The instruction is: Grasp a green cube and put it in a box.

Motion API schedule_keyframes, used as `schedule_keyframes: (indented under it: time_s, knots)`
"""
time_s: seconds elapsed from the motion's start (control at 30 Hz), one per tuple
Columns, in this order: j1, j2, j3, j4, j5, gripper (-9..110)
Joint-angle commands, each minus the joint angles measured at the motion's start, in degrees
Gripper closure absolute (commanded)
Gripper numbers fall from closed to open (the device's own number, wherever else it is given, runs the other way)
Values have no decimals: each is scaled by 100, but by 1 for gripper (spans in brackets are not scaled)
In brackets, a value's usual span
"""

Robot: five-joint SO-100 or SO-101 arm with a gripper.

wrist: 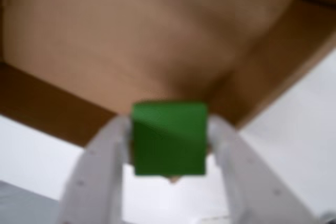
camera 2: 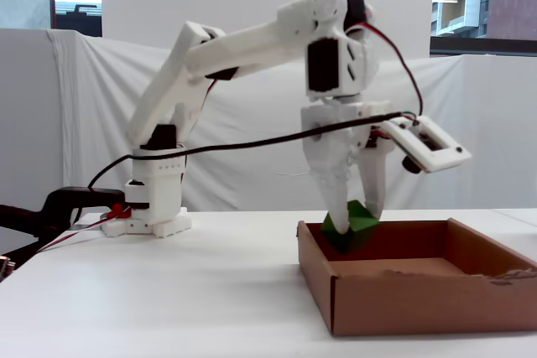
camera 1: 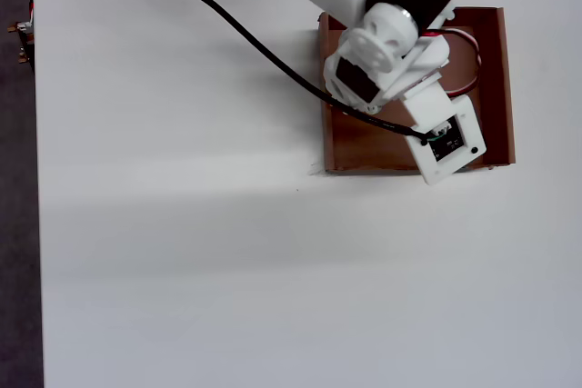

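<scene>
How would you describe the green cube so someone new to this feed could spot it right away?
Find the white arm reaching over the brown cardboard box on the white table. At the arm's tip, the gripper hangs just inside the box's left end in the fixed view. The green cube is pinched, tilted, between its white fingers, the only green thing in sight.

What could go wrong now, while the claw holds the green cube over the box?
1. The green cube sits tilted in the claw, so on release it may tumble and bounce.
2. It hangs close to the near-left wall of the box in the fixed view, so it may strike that rim or fall outside.
</scene>
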Motion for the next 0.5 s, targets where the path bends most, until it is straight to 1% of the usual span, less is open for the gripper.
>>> schedule_keyframes:
  time_s: [0.0, 0.47]
  knots:
    - [-44, -26, -264, 26, 44, 89]
    - [-193, -475, -264, 26, 220, 89]
